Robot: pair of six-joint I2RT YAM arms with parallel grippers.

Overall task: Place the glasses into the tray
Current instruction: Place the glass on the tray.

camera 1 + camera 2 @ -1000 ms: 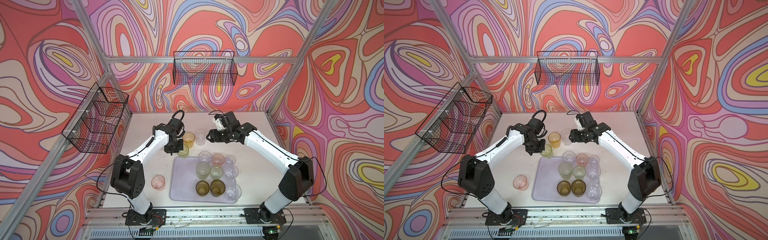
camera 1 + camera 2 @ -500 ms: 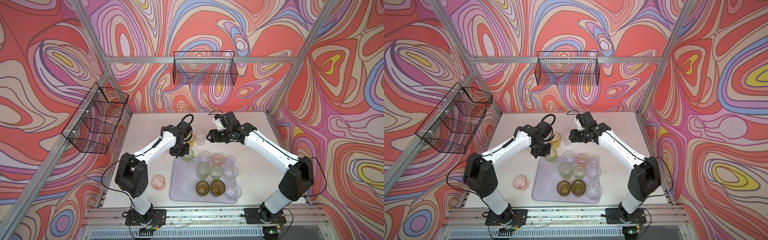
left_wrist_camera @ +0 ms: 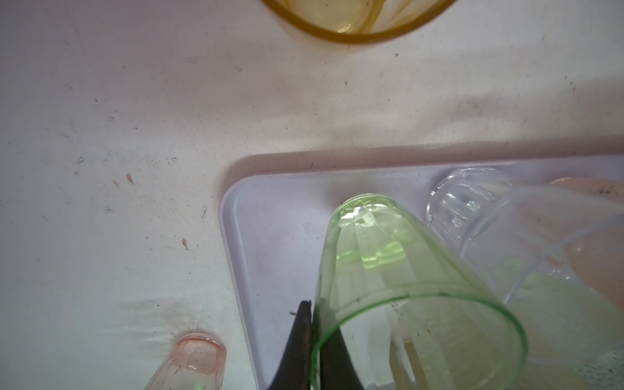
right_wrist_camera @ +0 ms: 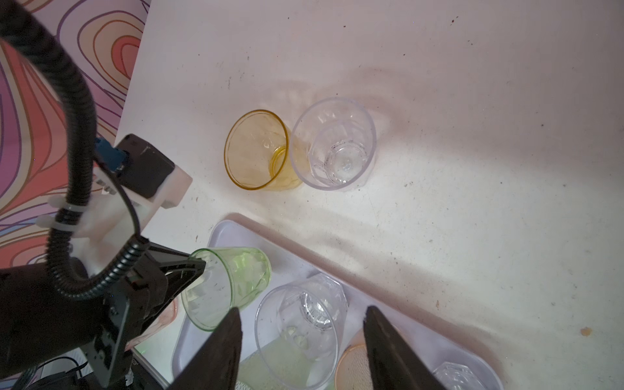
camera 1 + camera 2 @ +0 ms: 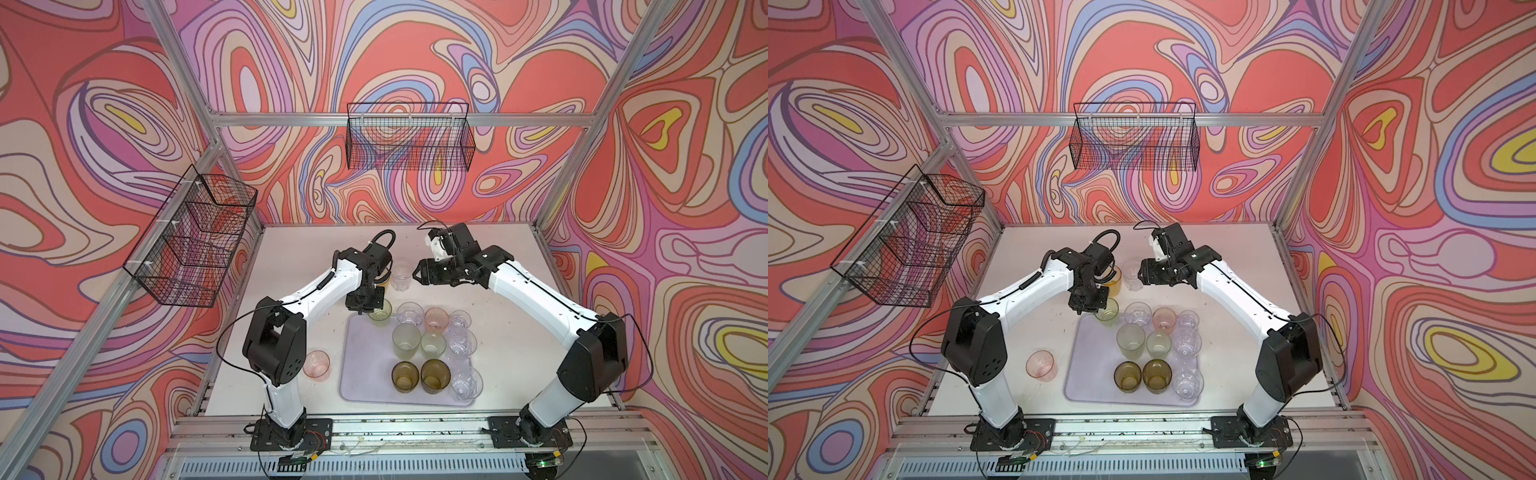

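Nearest me, a pink glass [image 5: 316, 365] stands alone on the tabletop [image 5: 286, 266], just beside the tray's [image 5: 357, 374] left rim and not yet in it. In the tray I count nine glasses [image 5: 405, 340] standing upright. Two olive-brown ones are at the front, pale green ones in the middle, clear ones down the right side, and a clear and a pink one at the back.

At the tray's far left corner the left gripper [image 3: 312, 334] is clamped on the rim of a green glass [image 3: 388, 270], which is tilted over the tray floor. Whether its base touches I cannot tell.

Beyond the tray an amber glass [image 4: 258, 150] and a clear glass [image 4: 334, 143] wait close side by side on the tabletop. The right gripper [image 5: 417, 277] hangs beside that clear one, jaws apart and empty.

By my reckoning three glasses remain after this one. I can read no brand, label or writing anywhere.
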